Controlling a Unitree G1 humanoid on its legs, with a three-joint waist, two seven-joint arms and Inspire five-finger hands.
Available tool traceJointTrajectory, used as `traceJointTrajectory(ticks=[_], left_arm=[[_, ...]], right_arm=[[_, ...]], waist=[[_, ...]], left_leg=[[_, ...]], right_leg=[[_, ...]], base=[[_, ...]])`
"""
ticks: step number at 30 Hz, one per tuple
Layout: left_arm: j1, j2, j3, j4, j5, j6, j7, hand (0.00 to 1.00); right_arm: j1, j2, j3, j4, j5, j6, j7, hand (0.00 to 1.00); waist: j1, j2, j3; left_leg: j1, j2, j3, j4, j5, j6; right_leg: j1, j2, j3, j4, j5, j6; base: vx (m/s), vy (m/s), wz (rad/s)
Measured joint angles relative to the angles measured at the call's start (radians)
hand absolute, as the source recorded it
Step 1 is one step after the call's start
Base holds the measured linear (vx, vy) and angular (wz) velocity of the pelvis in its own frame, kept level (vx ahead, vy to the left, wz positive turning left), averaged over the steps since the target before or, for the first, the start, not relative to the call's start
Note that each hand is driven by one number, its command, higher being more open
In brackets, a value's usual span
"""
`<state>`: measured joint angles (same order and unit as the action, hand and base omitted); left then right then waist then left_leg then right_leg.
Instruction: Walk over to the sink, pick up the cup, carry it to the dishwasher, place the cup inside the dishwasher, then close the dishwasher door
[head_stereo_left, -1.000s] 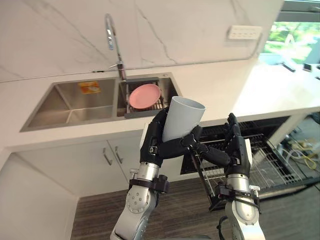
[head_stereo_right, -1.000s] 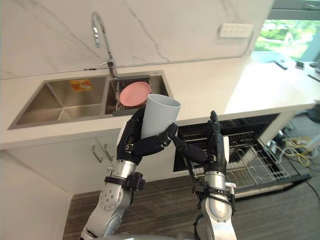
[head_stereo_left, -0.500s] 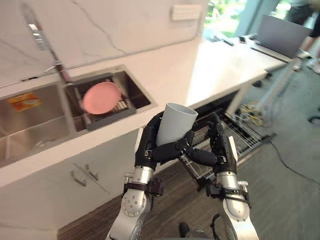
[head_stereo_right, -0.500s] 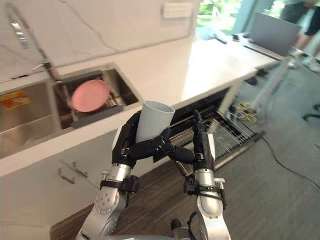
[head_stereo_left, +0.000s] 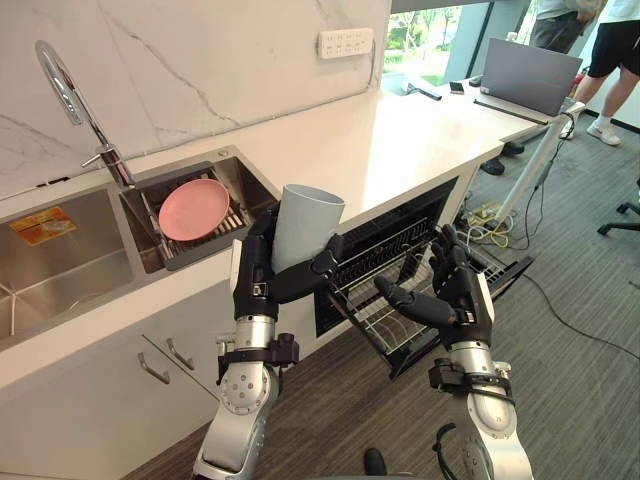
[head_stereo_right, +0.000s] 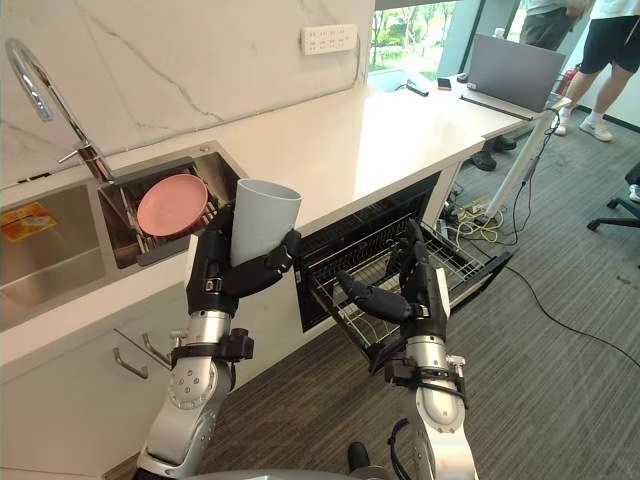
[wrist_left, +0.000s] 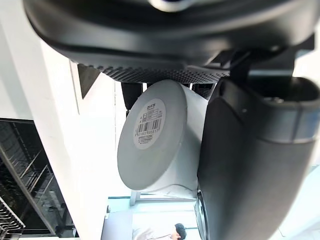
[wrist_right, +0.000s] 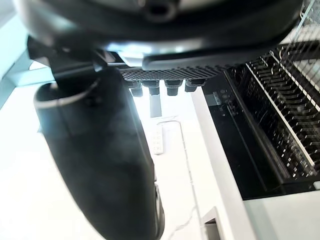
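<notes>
Cup of pale grey-blue plastic (head_stereo_left: 305, 225) stood upright, mouth up, your left hand (head_stereo_left: 262, 280) fingers (head_stereo_left: 312, 277) clamped round it before the white counter (head_stereo_left: 400, 140). The dishwasher's pulled-out wire rack (head_stereo_left: 375, 268) lay lower, rightward, nearer your empty right hand (head_stereo_left: 455, 300), fingers apart.

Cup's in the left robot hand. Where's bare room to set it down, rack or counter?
The dishwasher rack looks empty; the open right robot hand hangs in front of it. The counter is bare between the sink and the laptop. Crowded: the sink's right basin, holding the pink plate.
</notes>
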<state>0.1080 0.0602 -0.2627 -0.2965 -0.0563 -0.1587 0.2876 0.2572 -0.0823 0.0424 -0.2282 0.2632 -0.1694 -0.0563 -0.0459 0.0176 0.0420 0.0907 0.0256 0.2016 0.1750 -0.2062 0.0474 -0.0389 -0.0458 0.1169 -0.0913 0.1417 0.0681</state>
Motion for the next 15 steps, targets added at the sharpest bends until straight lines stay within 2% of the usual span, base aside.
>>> traceJointTrajectory(ticks=[7, 15], left_arm=[[-0.107, 0.002, 0.013, 0.077, 0.024, -0.003, 0.024, 0.00], [-0.163, 0.004, 0.018, 0.180, 0.120, -0.001, 0.036, 0.00]], right_arm=[[-0.042, -0.001, 0.004, -0.027, 0.179, -0.013, 0.047, 1.00], [-0.082, -0.019, 0.037, -0.031, 0.267, -0.032, 0.063, 1.00]], waist=[[-0.001, -0.001, 0.000], [-0.005, -0.001, -0.001]], left_leg=[[-0.001, -0.001, 0.016, 0.001, 0.003, -0.003], [-0.001, -0.001, 0.016, -0.004, 0.004, -0.001]], right_leg=[[-0.012, 0.004, 0.025, 0.000, 0.010, -0.004], [-0.022, 0.011, 0.042, 0.000, 0.020, -0.001]], base=[[-0.03, -0.022, -0.10], [-0.01, -0.016, -0.07]])
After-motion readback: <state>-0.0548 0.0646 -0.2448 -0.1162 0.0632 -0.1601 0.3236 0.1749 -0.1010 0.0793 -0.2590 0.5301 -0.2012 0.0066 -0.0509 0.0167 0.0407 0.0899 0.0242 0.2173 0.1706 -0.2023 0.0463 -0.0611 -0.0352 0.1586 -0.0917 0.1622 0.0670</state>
